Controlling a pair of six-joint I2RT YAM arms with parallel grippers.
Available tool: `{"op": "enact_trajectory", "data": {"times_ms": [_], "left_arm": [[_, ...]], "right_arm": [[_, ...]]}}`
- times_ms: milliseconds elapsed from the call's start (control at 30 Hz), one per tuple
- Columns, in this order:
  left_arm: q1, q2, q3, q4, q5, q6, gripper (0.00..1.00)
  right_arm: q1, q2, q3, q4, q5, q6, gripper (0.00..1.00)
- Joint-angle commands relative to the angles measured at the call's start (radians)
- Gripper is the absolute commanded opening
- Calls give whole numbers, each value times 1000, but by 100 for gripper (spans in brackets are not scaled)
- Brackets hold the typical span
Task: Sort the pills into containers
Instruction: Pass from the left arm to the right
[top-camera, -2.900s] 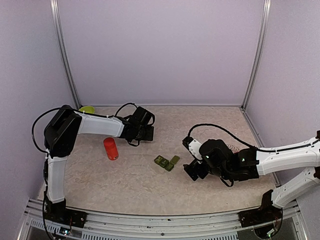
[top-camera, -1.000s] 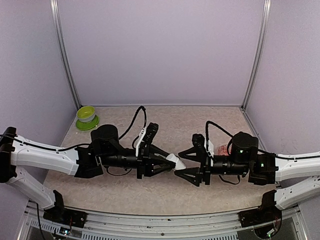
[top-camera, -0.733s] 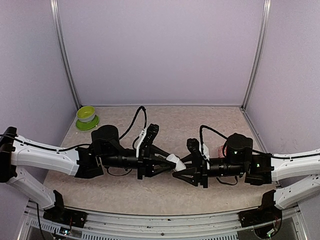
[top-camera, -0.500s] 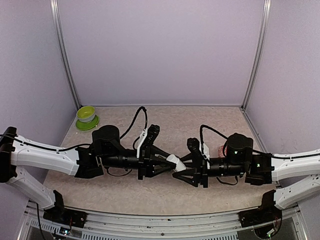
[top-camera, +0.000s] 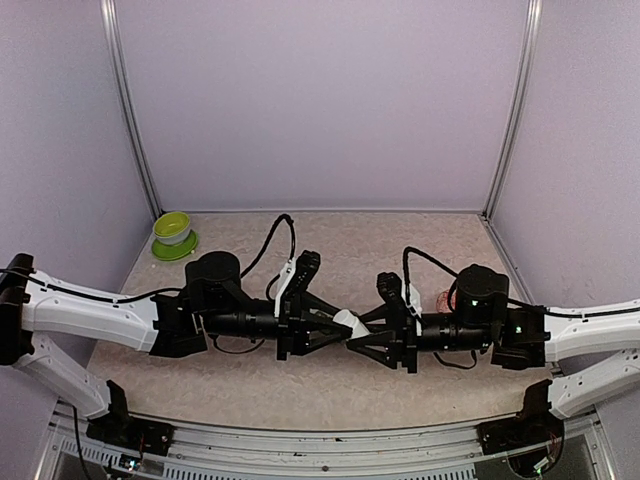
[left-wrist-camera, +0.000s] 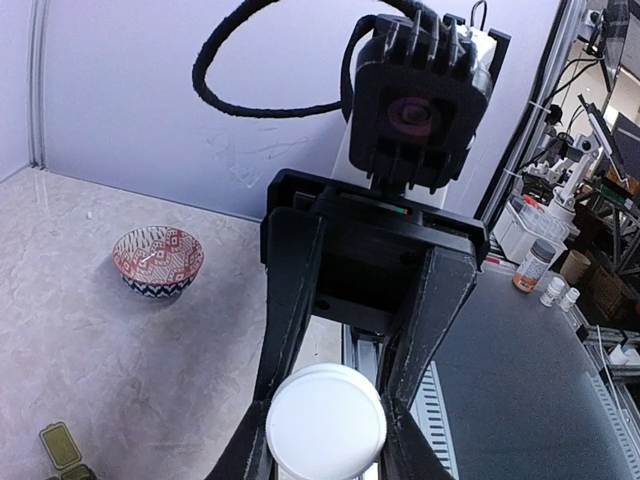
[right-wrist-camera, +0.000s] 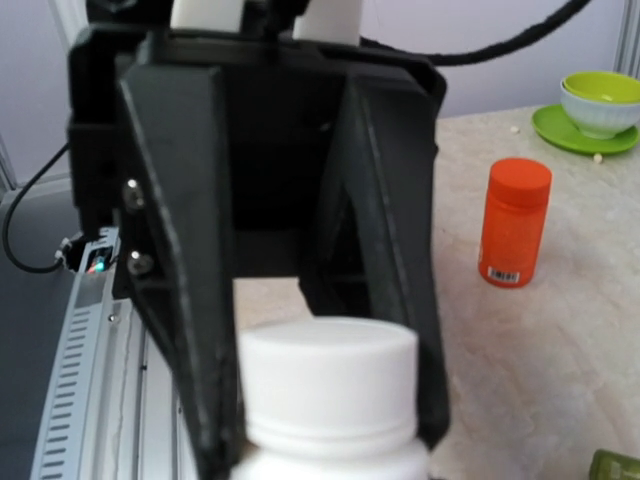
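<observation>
A white bottle hangs above the table's middle, between both grippers. My left gripper is shut on it. In the left wrist view its round cap faces the camera. My right gripper reaches in from the right, and its black fingers are closing on both sides of the bottle. The right wrist view shows the cap between the left gripper's fingers. The containers lie on the table below and also show in the right wrist view. In the top view the arms hide them. No pills show.
An orange bottle stands upright on the table. A lime-green bowl on a saucer sits at the back left. A red patterned bowl sits on the right side, mostly behind the right arm. Purple walls enclose the table.
My right gripper moved left to the white bottle, and its fingers narrowed around it. The left gripper held the bottle still.
</observation>
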Motion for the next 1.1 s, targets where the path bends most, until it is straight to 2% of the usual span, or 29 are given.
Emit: {"op": "enact_trajectory", "data": {"times_ms": [0, 67, 233, 500, 633, 867, 1067], "left_arm": [[-4, -5, 15, 24, -15, 2, 23], [-4, -4, 12, 27, -14, 1, 23], [-4, 2, 6, 31, -13, -6, 24], [-4, -24, -35, 70, -10, -10, 61], [-3, -60, -57, 61, 29, 55, 71], [-1, -91, -35, -68, 112, 179, 72], [-3, -90, -18, -106, 154, 210, 65]], "right_arm": [[-5, 23, 19, -10, -20, -4, 38], [-5, 24, 18, -9, -10, -2, 31], [-5, 0, 2, 5, 6, 3, 24], [-5, -17, -3, -20, -4, 1, 24], [-5, -6, 9, -41, -72, 14, 24], [-5, -26, 9, -47, -220, 49, 24], [-5, -29, 21, -54, -250, 74, 25]]}}
